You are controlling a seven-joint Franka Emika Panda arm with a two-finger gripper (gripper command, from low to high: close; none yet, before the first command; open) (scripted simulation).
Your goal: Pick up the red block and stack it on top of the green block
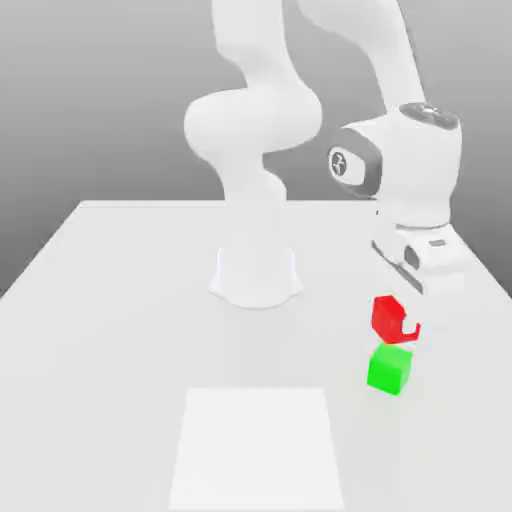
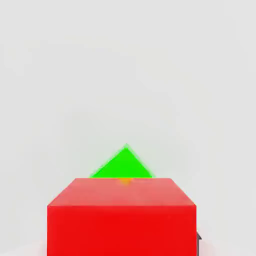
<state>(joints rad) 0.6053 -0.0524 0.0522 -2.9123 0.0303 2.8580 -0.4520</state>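
Red block hanging over the green block

The white robot arm is reaching down, and its fingers are squeezing the red block and holding it up in the air, off the white worktop. The green block is sitting on the worktop right under the fingers, very near the red block, and I cannot tell if the two are touching. In the hand view, the red block is sitting big and close, with a corner of the green block peeking out past it.
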